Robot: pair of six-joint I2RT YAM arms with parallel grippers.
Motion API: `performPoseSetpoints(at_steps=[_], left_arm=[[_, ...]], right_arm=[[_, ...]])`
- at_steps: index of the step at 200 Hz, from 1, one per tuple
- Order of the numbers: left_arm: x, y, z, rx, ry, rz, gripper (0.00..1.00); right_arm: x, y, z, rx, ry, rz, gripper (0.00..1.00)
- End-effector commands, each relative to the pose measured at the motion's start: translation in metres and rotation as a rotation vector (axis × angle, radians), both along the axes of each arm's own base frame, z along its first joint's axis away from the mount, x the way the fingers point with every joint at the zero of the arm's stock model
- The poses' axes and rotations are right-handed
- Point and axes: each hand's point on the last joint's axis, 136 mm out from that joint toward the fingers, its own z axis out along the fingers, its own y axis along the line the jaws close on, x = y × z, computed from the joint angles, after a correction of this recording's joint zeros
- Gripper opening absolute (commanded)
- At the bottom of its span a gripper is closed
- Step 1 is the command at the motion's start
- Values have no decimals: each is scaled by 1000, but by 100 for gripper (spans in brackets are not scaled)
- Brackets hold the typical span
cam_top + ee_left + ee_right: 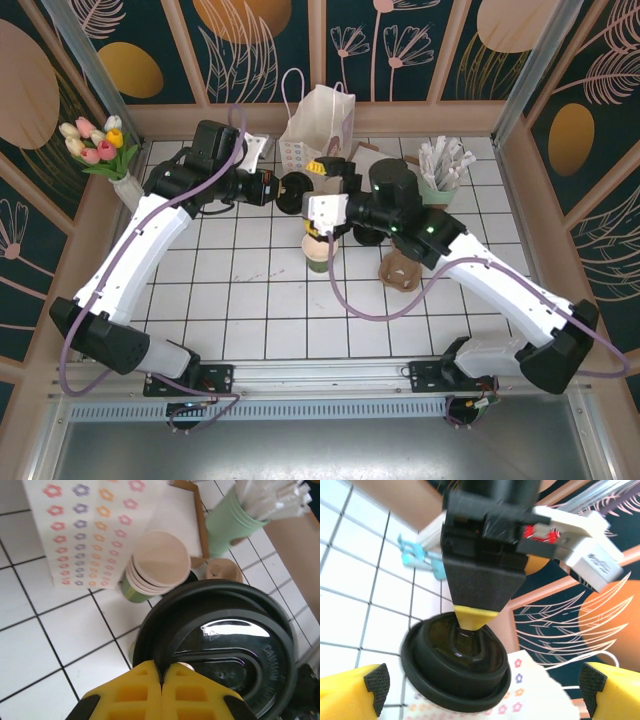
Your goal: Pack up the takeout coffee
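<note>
The dark green cup (318,260) stands lidless on the tiles, near my spread, empty right gripper (484,682). Beyond, my left gripper (161,680) pinches the black lid (225,645) by its rim; I should lower it level, centred, then press.

The round black plastic lid (220,645) carries raised lettering reading "CAUTION" near its right rim, and a small embossed triangle sign.

The left arm (150,240) reaches inward, left gripper (162,675) pinched tight on a lid (225,645); the right arm (500,285) bends in, right gripper (482,687) spread wide.
</note>
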Motion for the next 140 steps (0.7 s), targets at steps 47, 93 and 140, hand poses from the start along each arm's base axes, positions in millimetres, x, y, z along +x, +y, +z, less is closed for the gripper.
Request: performPoseSetpoints(at_steps=[47, 93, 140], left_arm=[[7, 8, -6, -25, -19, 90, 0], [4, 14, -25, -68, 28, 182, 0], [-13, 16, -56, -55, 133, 292, 0]], right_arm=[[-4, -51, 40, 536, 352, -193, 99], [57, -89, 25, 938, 852, -564, 99], [80, -102, -71, 1060, 1396, -826, 99]])
